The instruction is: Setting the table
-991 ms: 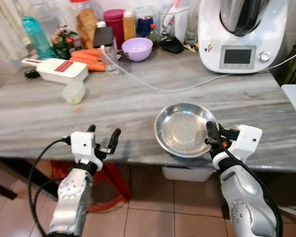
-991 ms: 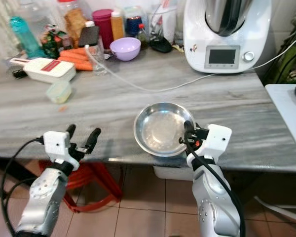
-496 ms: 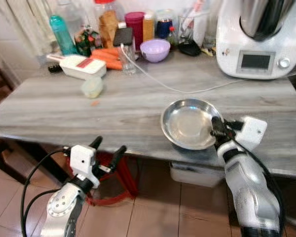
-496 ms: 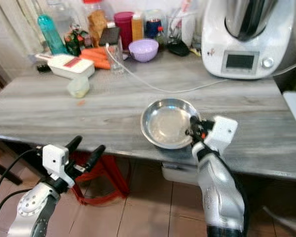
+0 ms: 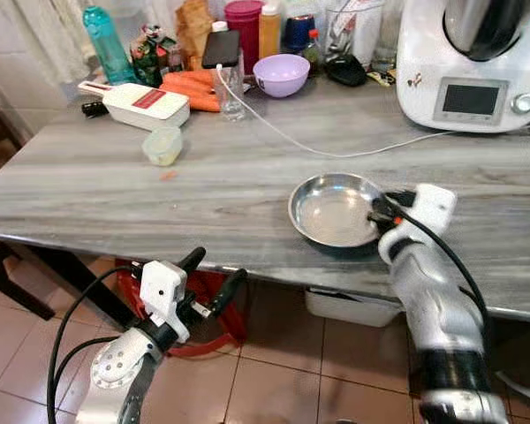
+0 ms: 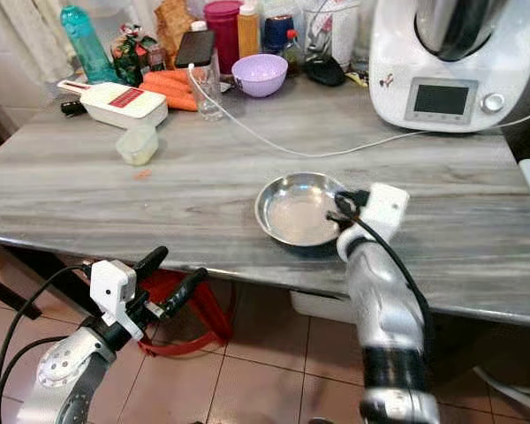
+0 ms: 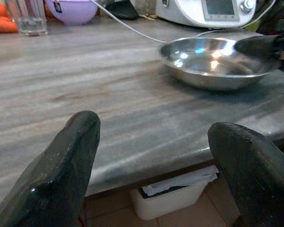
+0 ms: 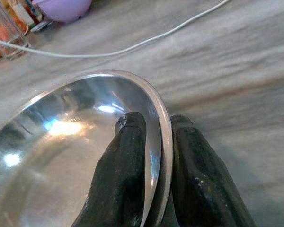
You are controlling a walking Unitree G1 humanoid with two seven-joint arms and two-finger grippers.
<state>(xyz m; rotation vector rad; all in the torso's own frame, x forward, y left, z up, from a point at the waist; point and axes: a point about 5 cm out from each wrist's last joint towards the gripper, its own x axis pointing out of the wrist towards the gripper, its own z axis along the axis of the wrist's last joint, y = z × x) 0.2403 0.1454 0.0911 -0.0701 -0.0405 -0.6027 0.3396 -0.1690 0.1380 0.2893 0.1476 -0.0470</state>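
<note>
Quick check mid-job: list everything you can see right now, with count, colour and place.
steel bowl: 1, silver, near table edge
table: 1, grey marble
food processor: 1, white, back right
purple bowl: 1, back middle
white cable: 1, across table
glass: 1, clear, beside carrots
carrots: orange, back left
slicer: 1, white
small container: 1, pale green
teal bottle: 1, back left
right gripper: shut on the bowl's rim
left gripper: open, in front of table edge

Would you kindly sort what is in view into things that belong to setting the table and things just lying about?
Belongs to the job:
steel plate
right pincer, clamped on the plate's rim
table

Just lying about:
purple bowl
carrots
slicer
white kitchen machine
white cable
small lidded container
</note>
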